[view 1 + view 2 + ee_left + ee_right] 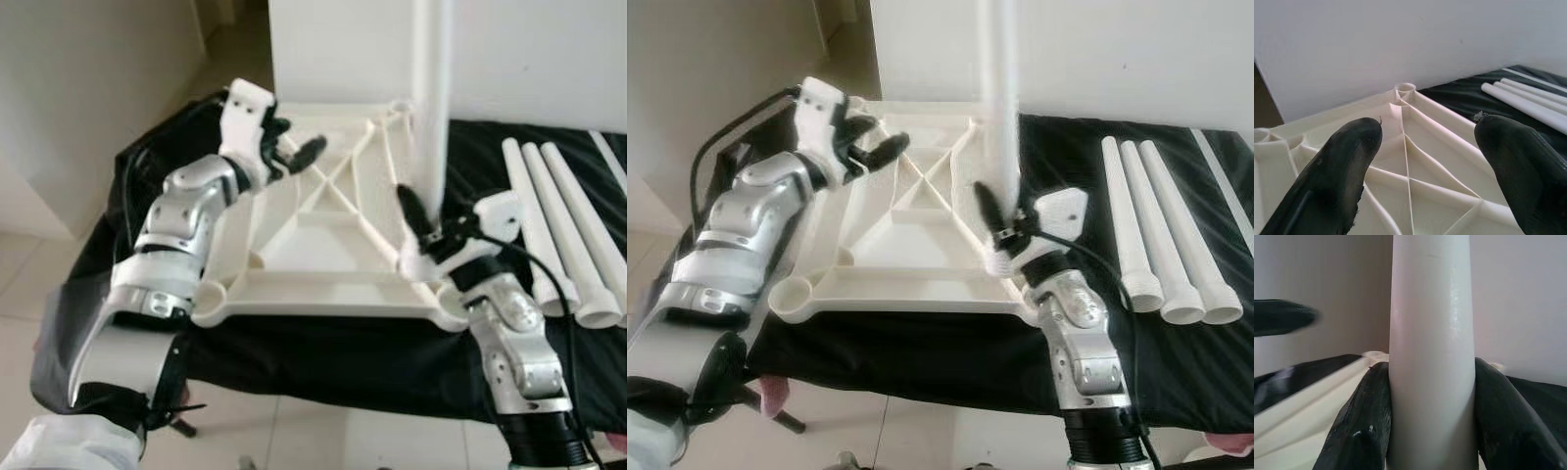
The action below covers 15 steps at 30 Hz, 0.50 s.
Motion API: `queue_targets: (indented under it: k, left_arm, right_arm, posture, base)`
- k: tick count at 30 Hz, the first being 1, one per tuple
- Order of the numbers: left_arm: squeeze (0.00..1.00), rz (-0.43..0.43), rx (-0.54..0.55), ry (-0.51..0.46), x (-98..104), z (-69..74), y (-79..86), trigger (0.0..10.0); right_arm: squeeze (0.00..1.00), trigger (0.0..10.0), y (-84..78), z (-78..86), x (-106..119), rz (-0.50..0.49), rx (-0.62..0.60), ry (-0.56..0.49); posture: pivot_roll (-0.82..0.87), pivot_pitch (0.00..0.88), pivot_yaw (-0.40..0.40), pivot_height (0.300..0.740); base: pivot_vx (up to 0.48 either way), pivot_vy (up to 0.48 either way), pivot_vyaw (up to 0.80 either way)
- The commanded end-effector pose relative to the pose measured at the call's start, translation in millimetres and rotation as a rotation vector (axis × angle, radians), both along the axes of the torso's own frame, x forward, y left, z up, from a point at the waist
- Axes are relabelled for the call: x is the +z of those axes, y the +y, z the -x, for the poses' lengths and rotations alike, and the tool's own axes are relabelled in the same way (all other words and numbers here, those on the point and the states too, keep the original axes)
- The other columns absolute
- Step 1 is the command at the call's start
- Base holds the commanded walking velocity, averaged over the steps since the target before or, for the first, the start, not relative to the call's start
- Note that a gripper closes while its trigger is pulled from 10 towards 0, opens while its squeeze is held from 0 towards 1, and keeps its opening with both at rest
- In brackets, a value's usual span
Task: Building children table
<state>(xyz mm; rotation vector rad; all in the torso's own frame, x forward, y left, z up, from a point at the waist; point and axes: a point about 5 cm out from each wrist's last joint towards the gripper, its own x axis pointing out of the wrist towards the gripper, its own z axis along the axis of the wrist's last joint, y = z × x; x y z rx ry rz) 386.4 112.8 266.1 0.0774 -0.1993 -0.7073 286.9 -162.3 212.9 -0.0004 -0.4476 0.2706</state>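
right gripper (1002, 227): clamped on upright leg (1000, 108); not yet in its corner socket
left gripper (294, 155): fingers wide; over table panel (323, 250), not steadying it

Tabletop panel (323, 264): cream-white plastic, ribbed underside in a crossed pattern.
Upright leg (431, 98): glossy white.
Spare legs (563, 230): three white tubes at the table's right edge.
Table cover (372, 357): black cloth.
Left claw (299, 155): black fingers, silver arm.
Right claw (416, 220): black fingers, silver arm.
Wall (343, 39): plain white.
Floor (284, 436): pale tiles.
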Motion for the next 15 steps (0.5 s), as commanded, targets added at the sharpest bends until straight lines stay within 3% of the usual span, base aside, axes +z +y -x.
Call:
queue_targets:
  k: [1,3,5,15]
  left_arm:
    - [0.0,0.019,0.065,0.001,-4.1,-1.0,6.1,10.0]
    - [0.0,0.013,0.089,-0.003,-8.1,0.0,10.3,10.0]
    - [0.0,0.029,0.136,0.003,-15.7,3.6,20.0,10.0]
    - [0.0,0.072,0.206,0.008,-27.6,14.7,36.1,10.0]
  right_arm:
    - [0.0,10.0,-4.3,-1.9,-0.3,-0.008,-0.033,0.008]
    - [0.0,10.0,-8.1,-3.8,-0.2,-0.021,-0.061,0.012]
    - [0.0,10.0,-13.7,-7.4,1.1,-0.05,-0.101,0.015]
    - [0.0,10.0,-13.8,-14.7,5.0,-0.071,-0.113,0.013]
  posture:
    - [-0.05,0.043,0.036,0.74]
    - [-0.04,0.042,0.034,0.74]
    - [-0.03,0.039,0.022,0.74]
    - [-0.01,0.029,-0.01,0.74]
  base:
    - [0.0,0.0,0.0]
    - [0.0,0.0,0.0]
    - [0.0,0.0,-0.8]
    - [0.0,0.0,-0.8]
